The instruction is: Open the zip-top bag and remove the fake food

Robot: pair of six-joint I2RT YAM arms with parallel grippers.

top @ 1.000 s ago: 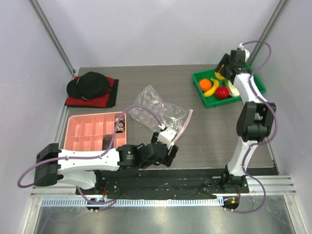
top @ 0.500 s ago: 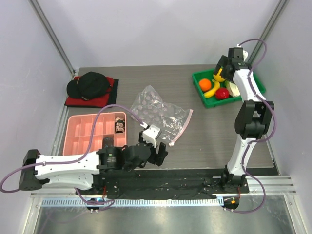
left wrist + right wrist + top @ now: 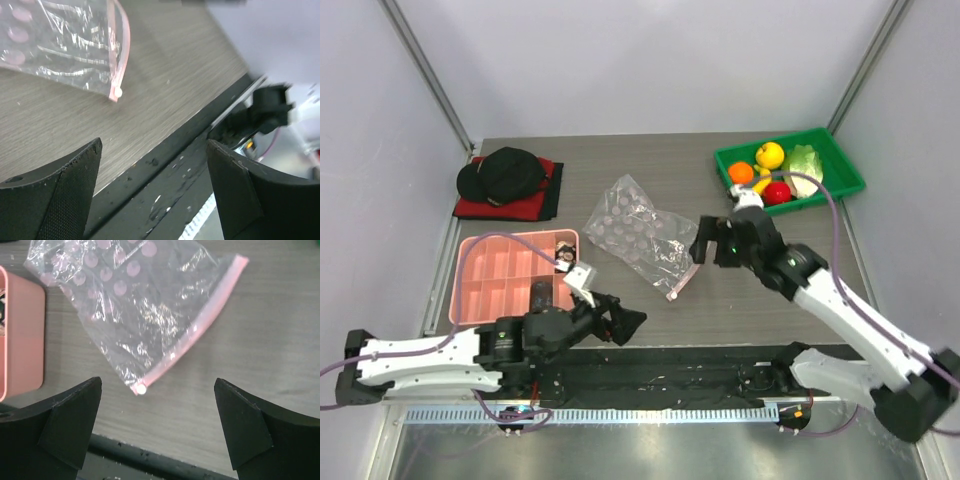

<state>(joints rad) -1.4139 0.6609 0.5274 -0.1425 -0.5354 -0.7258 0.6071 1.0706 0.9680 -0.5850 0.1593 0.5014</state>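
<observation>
In the top view, we see the zip-top bag (image 3: 642,230) lying flat and slack in the middle of the table (image 3: 770,290). It is well apart from the fake food (image 3: 775,172), which sits in the green bin (image 3: 840,168) at the far right (we count 5 pieces: orange, lemon, banana, red fruit, cabbage). We judge the emptying done, which would explain why neither arm holds anything. The left gripper (image 3: 628,322) is raised near the front edge, beside the pink tray (image 3: 485,262). The right gripper (image 3: 701,245) hovers just beside the bag's zip end.

In the left wrist view, the 2 fingers (image 3: 60,195) stand wide, with only bare wood and the black front rail (image 3: 165,190) between them. The bag lies to the upper left, its white slider (image 3: 117,93) nearest us.

In the right wrist view, the jaws gape wide and grip nothing. The slider lies just below them at the end of the pink zip strip (image 3: 195,335). We cannot tell whether that strip is sealed.
</observation>
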